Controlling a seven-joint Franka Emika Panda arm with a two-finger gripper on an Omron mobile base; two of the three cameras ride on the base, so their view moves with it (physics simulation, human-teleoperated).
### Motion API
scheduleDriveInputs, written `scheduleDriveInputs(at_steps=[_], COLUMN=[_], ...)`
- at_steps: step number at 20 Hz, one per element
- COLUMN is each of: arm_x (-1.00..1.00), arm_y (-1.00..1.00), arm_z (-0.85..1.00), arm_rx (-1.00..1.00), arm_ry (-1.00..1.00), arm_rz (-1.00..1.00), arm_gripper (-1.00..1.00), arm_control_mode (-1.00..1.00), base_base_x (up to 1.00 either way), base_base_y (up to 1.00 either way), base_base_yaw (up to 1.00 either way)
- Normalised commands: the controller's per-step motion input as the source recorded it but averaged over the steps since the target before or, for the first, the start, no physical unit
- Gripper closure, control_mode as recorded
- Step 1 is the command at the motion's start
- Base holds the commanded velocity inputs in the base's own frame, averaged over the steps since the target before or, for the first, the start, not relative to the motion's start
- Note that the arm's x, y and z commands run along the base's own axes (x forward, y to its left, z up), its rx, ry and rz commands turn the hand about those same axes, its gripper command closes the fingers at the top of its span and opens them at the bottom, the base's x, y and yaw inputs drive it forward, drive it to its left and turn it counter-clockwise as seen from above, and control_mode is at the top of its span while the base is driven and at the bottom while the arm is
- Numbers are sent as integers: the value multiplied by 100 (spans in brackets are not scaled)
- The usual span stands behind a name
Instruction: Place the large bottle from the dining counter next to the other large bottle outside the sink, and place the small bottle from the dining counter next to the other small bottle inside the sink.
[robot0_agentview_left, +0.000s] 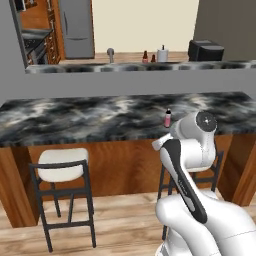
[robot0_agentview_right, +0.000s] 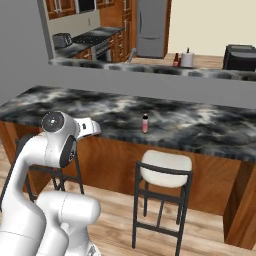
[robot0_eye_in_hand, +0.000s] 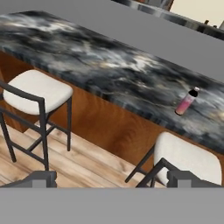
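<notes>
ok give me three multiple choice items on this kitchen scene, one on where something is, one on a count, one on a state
1. Where does the small pink bottle stand?
A. on the dining counter, near its front edge
B. on a stool seat
C. on the floor

2. How many white-seated stools show below the counter in the hand view?
A. one
B. two
C. four

3. How are the end effector jaws?
A. shut on the pink bottle
B. shut on nothing
C. open, holding nothing

Answers:
1. A, the bottle stands upright on the marbled top in both base views.
2. B, one stool sits at the left and a second beneath the bottle.
3. C, the two finger tips stand far apart with only the stool and floor between them, well short of the bottle.
</notes>
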Motion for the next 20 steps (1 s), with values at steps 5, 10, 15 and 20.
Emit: scheduleDriveInputs(at_steps=[5, 10, 15, 20], arm_x=[0, 0, 0, 0], arm_y=[0, 0, 0, 0], arm_z=[0, 0, 0, 0], arm_rx=[0, 0, 0, 0], arm_ry=[0, 0, 0, 0], arm_rz=[0, 0, 0, 0], arm_gripper=[-100, -100, -100, -100], arm_control_mode=[100, 100, 100, 100], base_base_x=[21, 13, 14, 22], base_base_y=[-2, -15, -27, -33], base_base_yaw=[-4, -3, -6, -5])
